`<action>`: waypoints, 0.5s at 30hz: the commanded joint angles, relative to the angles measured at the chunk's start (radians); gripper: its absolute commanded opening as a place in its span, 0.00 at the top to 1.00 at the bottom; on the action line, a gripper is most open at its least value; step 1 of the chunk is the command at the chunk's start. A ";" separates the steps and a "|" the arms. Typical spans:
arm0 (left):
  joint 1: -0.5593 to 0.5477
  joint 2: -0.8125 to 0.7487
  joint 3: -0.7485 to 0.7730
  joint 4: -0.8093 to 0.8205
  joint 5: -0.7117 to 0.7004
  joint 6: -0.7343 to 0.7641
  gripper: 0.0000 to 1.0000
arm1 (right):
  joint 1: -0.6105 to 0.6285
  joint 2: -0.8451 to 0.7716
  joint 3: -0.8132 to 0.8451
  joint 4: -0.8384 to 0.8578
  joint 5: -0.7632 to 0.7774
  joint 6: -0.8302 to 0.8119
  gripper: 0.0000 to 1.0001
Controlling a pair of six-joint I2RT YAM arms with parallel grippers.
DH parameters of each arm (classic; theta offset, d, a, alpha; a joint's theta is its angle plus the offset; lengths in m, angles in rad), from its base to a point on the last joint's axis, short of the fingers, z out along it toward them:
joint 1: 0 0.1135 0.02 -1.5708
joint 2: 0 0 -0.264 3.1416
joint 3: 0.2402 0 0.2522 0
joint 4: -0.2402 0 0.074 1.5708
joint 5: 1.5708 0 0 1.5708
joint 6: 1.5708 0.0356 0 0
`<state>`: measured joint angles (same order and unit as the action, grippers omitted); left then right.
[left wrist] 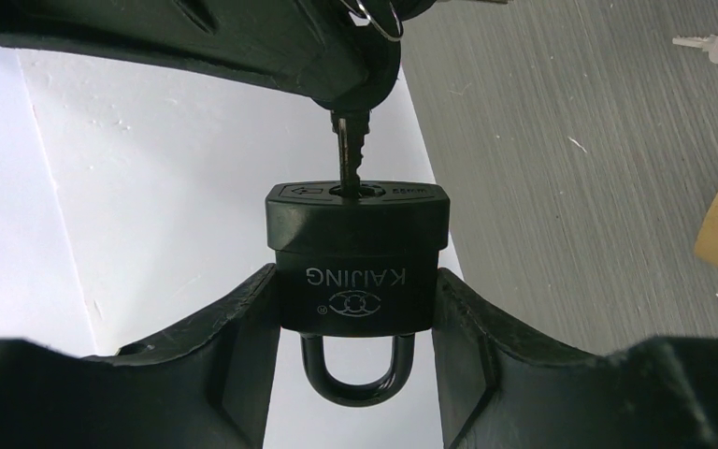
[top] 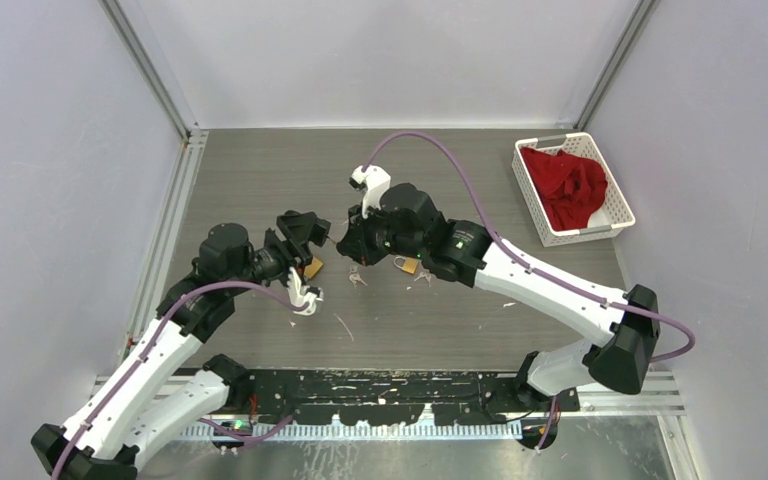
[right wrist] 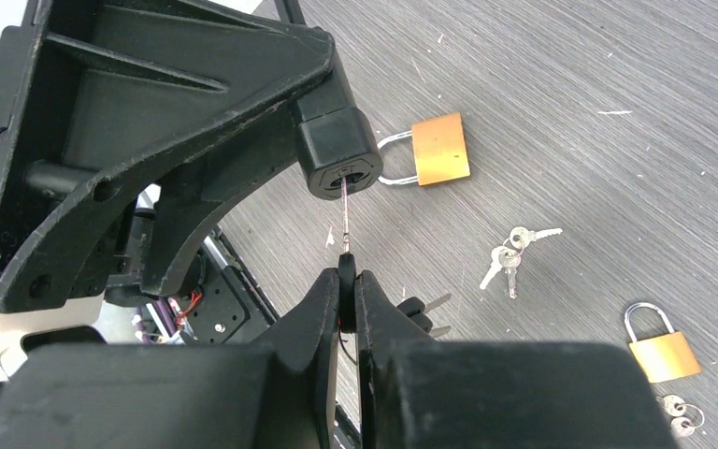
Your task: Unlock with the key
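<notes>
Dark metal key sits in black padlock
Left fingers clamp the padlock's body; right fingers pinch the key's head.

I see my left gripper and right gripper meet tip to tip above the table. One brass padlock lies below the left one, a second padlock below the right arm. The basket with red cloth stands far right.

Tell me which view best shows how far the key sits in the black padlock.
The left wrist view: the key stands side-on, its teeth partly outside the black padlock. The right wrist view shows it edge-on, a thin line. In the top view it is too small to judge.
</notes>
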<state>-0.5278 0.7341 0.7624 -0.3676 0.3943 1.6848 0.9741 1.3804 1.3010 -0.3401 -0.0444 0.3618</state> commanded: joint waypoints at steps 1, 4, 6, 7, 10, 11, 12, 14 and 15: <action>-0.040 -0.005 0.016 0.063 0.224 0.055 1.00 | -0.017 0.049 0.088 0.230 0.143 0.051 0.99; -0.044 -0.002 0.029 0.063 0.234 0.028 1.00 | -0.014 0.074 0.077 0.267 0.124 0.051 0.99; -0.047 -0.001 0.032 0.073 0.242 0.014 1.00 | -0.012 0.080 0.064 0.288 0.136 0.040 0.99; -0.047 0.002 0.032 0.083 0.244 0.007 1.00 | -0.013 0.085 0.060 0.296 0.141 0.039 0.99; -0.056 0.015 0.031 0.104 0.235 -0.021 1.00 | -0.008 0.099 0.062 0.312 0.130 0.040 0.99; -0.058 0.016 0.026 0.105 0.232 -0.019 1.00 | -0.004 0.102 0.066 0.315 0.129 0.040 0.99; -0.058 0.013 0.020 0.106 0.233 -0.013 1.00 | -0.001 0.104 0.068 0.323 0.129 0.040 0.99; -0.060 0.007 0.009 0.107 0.239 0.006 1.00 | 0.003 0.109 0.074 0.331 0.127 0.044 0.99; -0.059 0.006 0.006 0.107 0.243 0.017 1.00 | 0.004 0.112 0.081 0.332 0.125 0.046 0.99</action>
<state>-0.5255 0.7708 0.7563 -0.3927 0.3283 1.6756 0.9802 1.4532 1.3167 -0.3283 -0.0219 0.3767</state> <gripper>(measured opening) 0.543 0.131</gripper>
